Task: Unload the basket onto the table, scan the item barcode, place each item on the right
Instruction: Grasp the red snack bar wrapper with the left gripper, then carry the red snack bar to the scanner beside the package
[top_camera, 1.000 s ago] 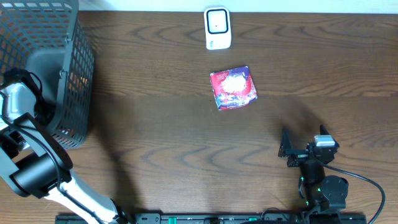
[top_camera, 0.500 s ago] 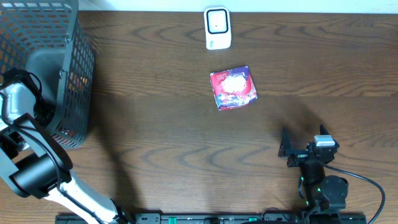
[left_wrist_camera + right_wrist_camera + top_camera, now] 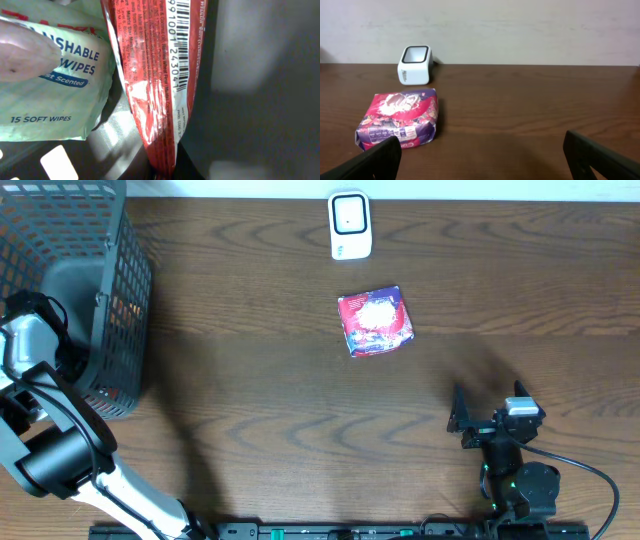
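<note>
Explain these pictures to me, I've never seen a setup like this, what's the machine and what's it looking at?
Two robot arms sit at a wooden table. One picture looks down from above; the other two come from a camera on each arm's wrist. On the table are a white scanner, a red and purple packet and a grey plastic basket. The left arm reaches into the basket; its camera shows, close up, a red packet with a barcode beside a wipes pack. The left gripper is shut, though whether it grips anything is unclear. The right gripper is open and empty.
</note>
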Controlling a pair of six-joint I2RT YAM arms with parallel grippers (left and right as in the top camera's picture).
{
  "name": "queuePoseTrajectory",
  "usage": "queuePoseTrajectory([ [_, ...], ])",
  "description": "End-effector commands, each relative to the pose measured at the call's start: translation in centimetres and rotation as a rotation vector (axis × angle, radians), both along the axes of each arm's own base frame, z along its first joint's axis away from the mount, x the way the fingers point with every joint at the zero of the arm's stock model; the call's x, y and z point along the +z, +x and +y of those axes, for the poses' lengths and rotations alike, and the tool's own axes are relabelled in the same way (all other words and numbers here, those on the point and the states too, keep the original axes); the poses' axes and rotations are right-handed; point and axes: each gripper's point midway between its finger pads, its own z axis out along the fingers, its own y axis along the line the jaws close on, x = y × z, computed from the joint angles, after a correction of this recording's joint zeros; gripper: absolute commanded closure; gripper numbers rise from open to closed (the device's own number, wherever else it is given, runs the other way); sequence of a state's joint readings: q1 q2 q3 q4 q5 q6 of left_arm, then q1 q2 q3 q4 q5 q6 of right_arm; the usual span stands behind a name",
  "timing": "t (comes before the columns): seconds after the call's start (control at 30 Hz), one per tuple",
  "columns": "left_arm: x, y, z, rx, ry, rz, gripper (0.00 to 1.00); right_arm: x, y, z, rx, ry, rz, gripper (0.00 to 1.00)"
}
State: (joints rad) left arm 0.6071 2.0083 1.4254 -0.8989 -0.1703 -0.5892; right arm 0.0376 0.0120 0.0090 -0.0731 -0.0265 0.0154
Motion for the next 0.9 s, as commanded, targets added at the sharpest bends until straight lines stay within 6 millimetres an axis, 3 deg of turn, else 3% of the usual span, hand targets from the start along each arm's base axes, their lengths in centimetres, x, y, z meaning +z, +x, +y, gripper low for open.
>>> queuePoseTrajectory([
  [0.0,-0.8,0.7,-1.1,-0.047,-0.091,-0.020,0.93,-0.1,0.0,-0.1,-0.006,0.013,0.001,0.01],
  [0.13,3.3,4.5,-1.8,-0.092,-0.148,-0.215,0.93,-0.1,0.0,-0.1,-0.006,0.013,0.001,0.01],
  [0.27,9.8,7.2,-1.2,-0.123,-0.072,-0.402,0.93,-0.1,0.0,-0.1,-0.006,0.013,0.001,0.01],
  [0.4,16.9,8.3,-0.3,-0.182,0.079,-0.576,0.93,-0.1,0.0,-0.1,-0.006,0.013,0.001,0.01],
  [0.43,19.6,8.5,-0.2,-0.212,0.137,-0.637,0.93,-0.1,0.0,-0.1,-0.006,0.013,0.001,0.01],
  [0.57,26.2,7.9,-0.7,-0.247,0.266,-0.784,0.93,-0.1,0.0,-0.1,-0.006,0.013,0.001,0.01],
  [0.73,32.5,7.0,-3.5,-0.357,0.382,-0.907,0.93,-0.1,0.0,-0.1,-0.006,0.013,0.001,0.01],
  [0.8,35.0,7.3,-6.0,-0.432,0.415,-0.974,0.93,-0.1,0.0,-0.1,-0.006,0.013,0.001,0.01],
  [0.87,36.2,8.0,-8.6,-0.497,0.409,-1.018,0.93,-0.1,0.0,-0.1,-0.006,0.013,0.001,0.01],
])
